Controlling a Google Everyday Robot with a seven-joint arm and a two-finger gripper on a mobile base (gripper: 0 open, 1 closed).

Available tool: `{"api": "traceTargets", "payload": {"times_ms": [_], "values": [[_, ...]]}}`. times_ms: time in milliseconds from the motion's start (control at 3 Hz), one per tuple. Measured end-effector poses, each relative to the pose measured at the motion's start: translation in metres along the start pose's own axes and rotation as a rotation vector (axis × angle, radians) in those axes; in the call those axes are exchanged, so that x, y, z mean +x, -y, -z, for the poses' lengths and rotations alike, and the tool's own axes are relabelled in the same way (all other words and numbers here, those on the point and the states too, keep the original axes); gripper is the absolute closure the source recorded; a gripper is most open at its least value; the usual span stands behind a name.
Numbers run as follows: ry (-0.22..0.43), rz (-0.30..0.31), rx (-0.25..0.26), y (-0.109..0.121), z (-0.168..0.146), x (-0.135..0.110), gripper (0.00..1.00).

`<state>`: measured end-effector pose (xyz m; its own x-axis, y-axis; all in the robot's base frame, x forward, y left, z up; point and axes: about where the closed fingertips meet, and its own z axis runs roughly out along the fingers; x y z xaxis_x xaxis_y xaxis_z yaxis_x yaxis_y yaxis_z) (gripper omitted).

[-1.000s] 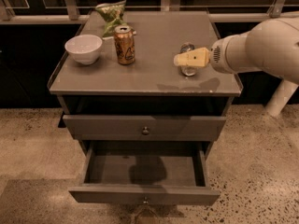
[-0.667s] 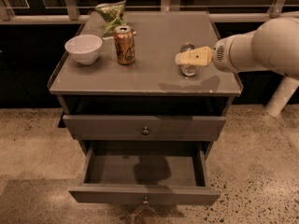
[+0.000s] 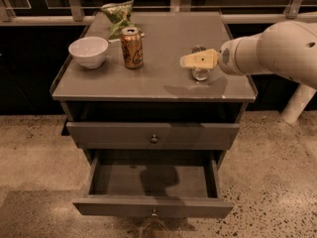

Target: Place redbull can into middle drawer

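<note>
Hand [image 3: 186,61] edged toward orange can [image 3: 132,47], over redbull can [image 3: 200,74].

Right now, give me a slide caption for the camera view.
Gripper at the redbull can on the tabletop, right of the orange can and white bowl; middle drawer open below.

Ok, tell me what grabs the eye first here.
The big white arm on the right stands out most, its tool crossing in front of the slim can on the tabletop. Below, the open drawer is pulled well out. On the tabletop's left stand an orange can and a white bowl.
</note>
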<state>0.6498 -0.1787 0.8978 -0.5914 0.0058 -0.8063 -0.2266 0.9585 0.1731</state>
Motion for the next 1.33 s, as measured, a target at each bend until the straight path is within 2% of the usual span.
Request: {"api": "traceTargets", "payload": {"times_ms": [333, 667, 1333], "values": [[0.005, 0.019, 0.004, -0.011, -0.019, -0.003, 0.0], [-0.021, 0.034, -0.024, -0.017, -0.057, 0.001, 0.0], [-0.026, 0.028, -0.013, -0.014, -0.059, 0.003, 0.0]]}}
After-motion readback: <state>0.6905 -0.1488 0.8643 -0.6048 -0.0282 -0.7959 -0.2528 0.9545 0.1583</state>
